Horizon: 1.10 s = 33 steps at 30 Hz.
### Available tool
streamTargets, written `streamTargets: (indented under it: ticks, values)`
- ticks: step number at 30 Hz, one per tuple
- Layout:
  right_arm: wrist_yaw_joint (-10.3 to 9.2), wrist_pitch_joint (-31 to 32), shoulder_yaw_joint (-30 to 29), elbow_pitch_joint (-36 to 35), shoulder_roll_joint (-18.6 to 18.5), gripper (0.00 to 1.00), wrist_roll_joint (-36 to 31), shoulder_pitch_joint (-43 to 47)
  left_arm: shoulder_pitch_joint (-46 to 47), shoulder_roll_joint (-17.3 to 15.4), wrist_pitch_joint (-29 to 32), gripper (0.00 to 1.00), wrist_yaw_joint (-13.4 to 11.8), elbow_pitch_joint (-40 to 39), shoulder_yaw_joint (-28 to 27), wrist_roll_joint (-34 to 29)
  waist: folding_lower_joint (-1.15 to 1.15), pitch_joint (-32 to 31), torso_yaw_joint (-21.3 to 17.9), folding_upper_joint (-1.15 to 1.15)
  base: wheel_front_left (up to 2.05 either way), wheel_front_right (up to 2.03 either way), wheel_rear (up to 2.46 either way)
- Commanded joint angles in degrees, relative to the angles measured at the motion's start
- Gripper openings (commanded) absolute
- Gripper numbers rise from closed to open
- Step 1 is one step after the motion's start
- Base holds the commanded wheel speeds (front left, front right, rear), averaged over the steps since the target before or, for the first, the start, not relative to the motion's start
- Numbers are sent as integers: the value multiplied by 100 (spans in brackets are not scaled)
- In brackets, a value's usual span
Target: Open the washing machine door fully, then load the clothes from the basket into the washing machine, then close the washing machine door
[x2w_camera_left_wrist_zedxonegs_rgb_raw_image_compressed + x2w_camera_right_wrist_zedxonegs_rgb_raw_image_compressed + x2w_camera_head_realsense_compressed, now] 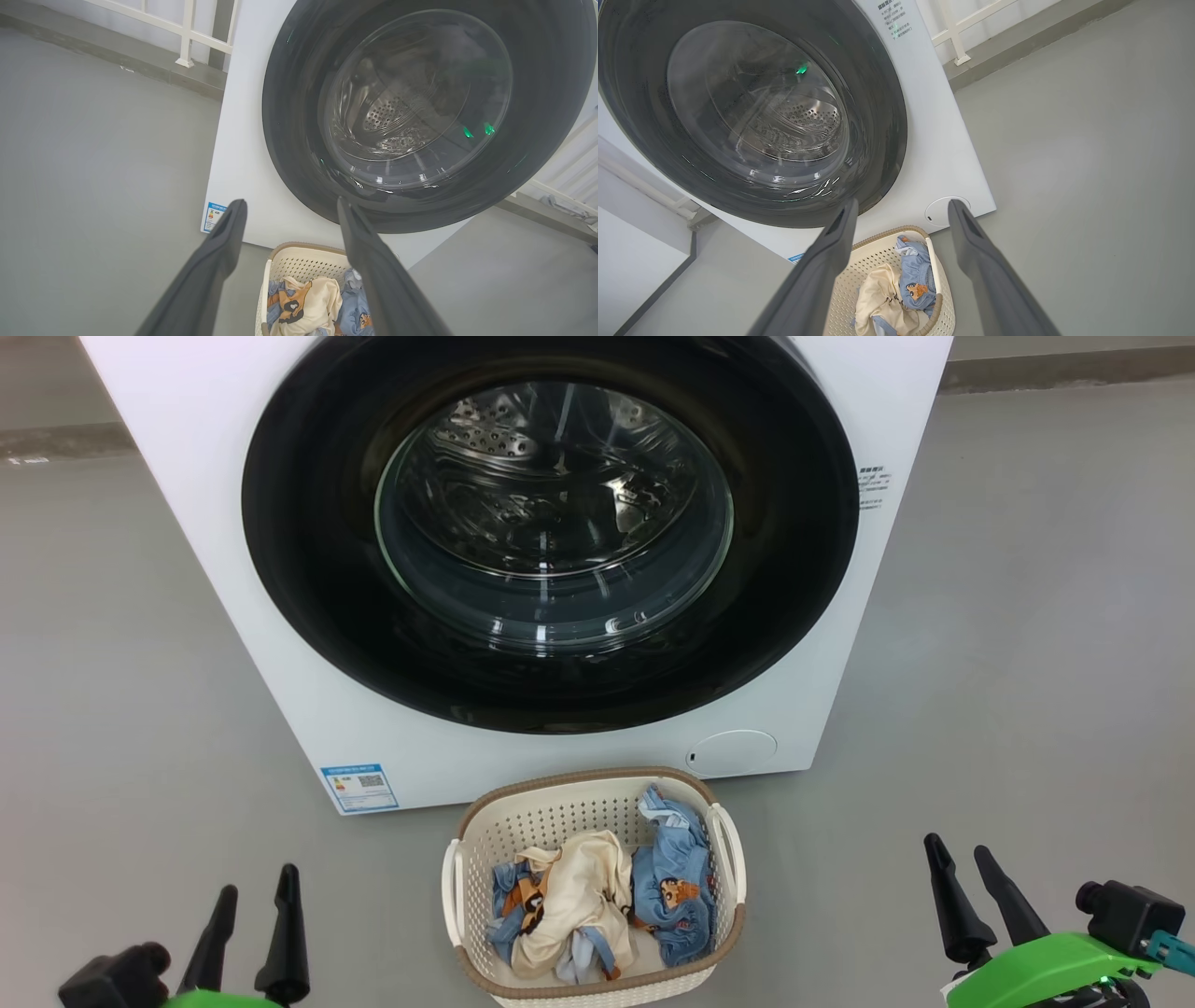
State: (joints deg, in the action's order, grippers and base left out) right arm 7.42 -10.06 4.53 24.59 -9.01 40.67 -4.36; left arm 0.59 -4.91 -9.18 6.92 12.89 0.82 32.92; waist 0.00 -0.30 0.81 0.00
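Two grippers are where I start, and both have nothing in them. My left gripper (pixel 259 882) sits low on the left of the head view. Its two dark fingers (pixel 284 933) are spread apart and point up. My right gripper (pixel 957 847) sits low on the right, and its fingers are spread apart too. Both hang over the grey floor (pixel 1027 663) and touch nothing. Between them, a bit further out, the basket (pixel 541 817) stands on the floor. It is cream, with little holes in its walls, a brown rim and white handles (pixel 726 854) on its sides. The clothes (pixel 579 896) lie in a heap inside it. One is cream-yellow, and the others are light blue with small orange-brown bears on them. Just behind the basket stands the washing machine (pixel 280 691), big and white. I cannot tell if the basket touches it. Low on its front are a blue label (pixel 359 787) on the left and a round flap (pixel 731 751) on the right. The washing machine door (pixel 308 541) is round, black and shiny, and almost as wide as the machine. It lies flat against the front, so it is shut. Through the clear glass window (pixel 551 551) in its middle I can see the steel drum (pixel 495 429) with its many small holes. In the left wrist view a white railing (pixel 187 32) stands behind the machine.
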Motion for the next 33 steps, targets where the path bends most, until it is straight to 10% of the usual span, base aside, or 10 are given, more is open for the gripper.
streamTargets:
  ticks: [1, 33]
  values:
    - [5, -85, 142, -93, -96, 100, -227, -243, 58, -136, -92, 100, 39, -136, -128, -208, 0, -3, 3, 0, 0, 0, 0]
    - [7, -494, 268, 140, -142, 100, -2128, -326, 32, -223, -582, 100, 57, -13, -113, -2016, 0, 13, -21, 0, 0, 0, 0]
